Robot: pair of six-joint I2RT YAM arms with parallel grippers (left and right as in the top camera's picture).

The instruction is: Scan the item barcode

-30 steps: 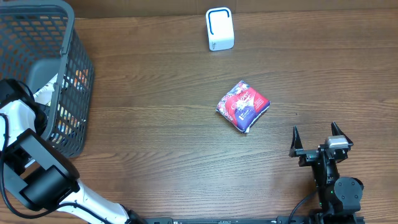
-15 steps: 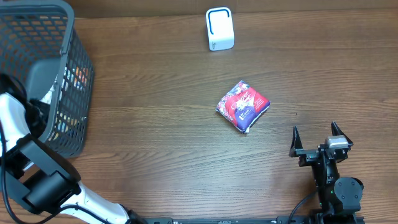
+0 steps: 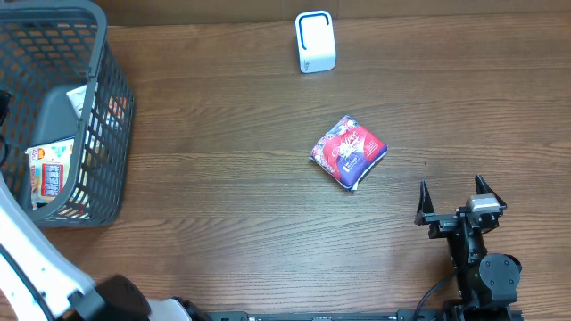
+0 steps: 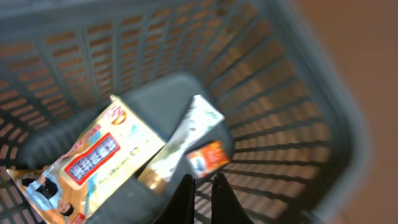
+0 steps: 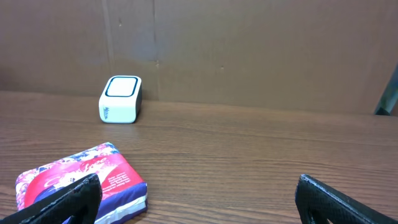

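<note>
Seeing our left gripper pressed together, empty, over the basket upper left, our right gripper spread lower right, red packet at centre, white scanner top centre.

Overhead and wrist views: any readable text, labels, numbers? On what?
No text is legible.
Red and purple packet: printed, too small to read.
Yellow pouch in the basket: red and blue label, blurred.
Orange and white packet beside it: blurred.
White scanner: small mark on its front, unreadable.
</note>
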